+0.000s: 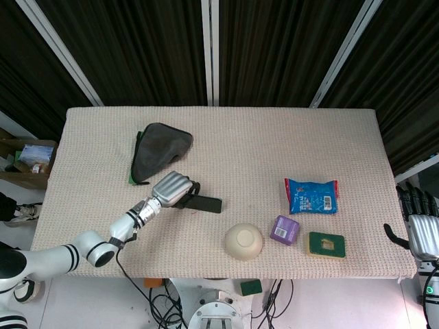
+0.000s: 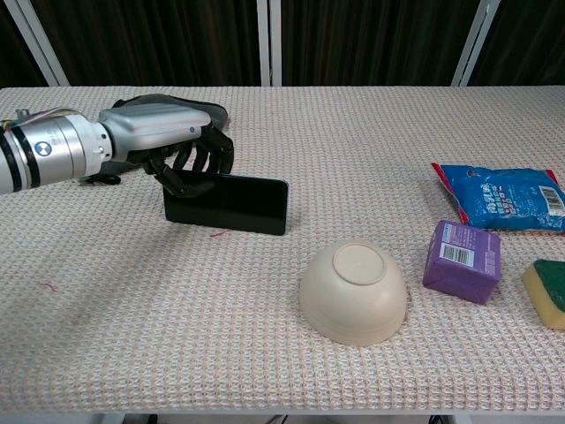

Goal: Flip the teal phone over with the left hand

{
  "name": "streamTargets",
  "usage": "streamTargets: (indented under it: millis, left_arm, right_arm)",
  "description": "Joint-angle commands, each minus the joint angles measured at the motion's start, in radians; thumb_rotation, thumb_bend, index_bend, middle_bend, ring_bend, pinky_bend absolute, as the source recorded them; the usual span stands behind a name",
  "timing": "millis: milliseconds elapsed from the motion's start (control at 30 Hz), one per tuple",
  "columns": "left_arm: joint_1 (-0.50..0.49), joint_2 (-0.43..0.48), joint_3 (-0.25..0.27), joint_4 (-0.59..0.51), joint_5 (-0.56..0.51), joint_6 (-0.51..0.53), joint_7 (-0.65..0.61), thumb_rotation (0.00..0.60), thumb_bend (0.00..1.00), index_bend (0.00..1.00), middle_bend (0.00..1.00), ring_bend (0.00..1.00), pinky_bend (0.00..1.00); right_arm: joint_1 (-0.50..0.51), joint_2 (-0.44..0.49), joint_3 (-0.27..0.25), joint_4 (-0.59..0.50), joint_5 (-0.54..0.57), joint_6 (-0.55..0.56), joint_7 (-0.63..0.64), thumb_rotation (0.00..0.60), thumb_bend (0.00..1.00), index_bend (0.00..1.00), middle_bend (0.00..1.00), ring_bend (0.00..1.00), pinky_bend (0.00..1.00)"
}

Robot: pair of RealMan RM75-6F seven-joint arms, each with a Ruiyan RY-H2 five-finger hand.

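The phone point(image 2: 228, 203) stands on its long edge on the woven table cover, its black screen facing the chest camera and its teal back turned away. In the head view the phone point(image 1: 204, 203) reads as a thin dark strip. My left hand point(image 2: 168, 141) grips the phone's left end from above and behind, fingers curled over the top edge; from the head camera, the left hand point(image 1: 175, 188) is left of the table's middle. My right hand point(image 1: 417, 226) hangs off the table's right edge, fingers spread and holding nothing.
A grey cloth point(image 1: 159, 149) lies just behind the left hand. To the phone's right are an upturned cream bowl point(image 2: 353, 293), a purple box point(image 2: 461, 261), a blue snack packet point(image 2: 503, 196) and a green-and-yellow sponge point(image 2: 549, 291).
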Motion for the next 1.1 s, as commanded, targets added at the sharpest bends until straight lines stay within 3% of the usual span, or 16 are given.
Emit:
streamTargets:
  millis: [33,100,167,200,433,600,900,1100]
  left_arm:
    - [-0.05,-0.008,-0.024,0.043,-0.09,-0.099,0.051,0.6,0.64,0.29,0.41,0.32,0.48]
    - [-0.036,-0.039,-0.043,0.075,-0.114,-0.04,0.079,0.6,0.56,0.08,0.18,0.19,0.41]
    - [-0.01,-0.07,-0.055,0.097,-0.097,0.061,0.08,0.6,0.52,0.01,0.03,0.12,0.38]
    - [0.007,-0.086,-0.059,0.111,-0.074,0.133,0.079,0.6,0.5,0.0,0.0,0.1,0.37]
    - [0.117,-0.073,-0.042,0.12,0.067,0.507,0.133,0.6,0.29,0.0,0.01,0.06,0.3]
    - [0.279,0.039,0.044,0.003,0.107,0.69,0.188,0.6,0.15,0.01,0.04,0.06,0.28]
    - [0.567,0.194,0.212,-0.125,0.044,0.817,0.24,0.6,0.07,0.05,0.06,0.05,0.22]
    - [0.65,0.248,0.199,-0.159,-0.032,0.831,0.216,0.6,0.06,0.07,0.06,0.05,0.21]
  right_arm:
    - [0.0,0.002,0.002,0.001,0.002,0.0,0.001,0.6,0.3,0.0,0.0,0.0,0.0]
    - [0.0,0.003,0.004,0.003,0.006,0.0,0.004,0.6,0.3,0.0,0.0,0.0,0.0]
    - [0.001,0.001,0.004,0.006,0.007,-0.002,0.006,0.6,0.3,0.0,0.0,0.0,0.0]
    - [0.001,0.0,0.003,0.008,0.008,-0.005,0.006,0.6,0.3,0.0,0.0,0.0,0.0]
    - [0.002,-0.004,0.002,0.012,0.002,-0.001,0.01,0.6,0.3,0.0,0.0,0.0,0.0]
    - [-0.003,-0.011,-0.001,0.025,-0.002,0.007,0.019,0.6,0.3,0.0,0.0,0.0,0.0]
    - [-0.011,-0.013,-0.019,0.022,-0.031,0.027,0.003,0.6,0.3,0.0,0.0,0.0,0.0]
    - [-0.012,-0.013,-0.03,0.006,-0.051,0.035,-0.021,0.6,0.3,0.0,0.0,0.0,0.0]
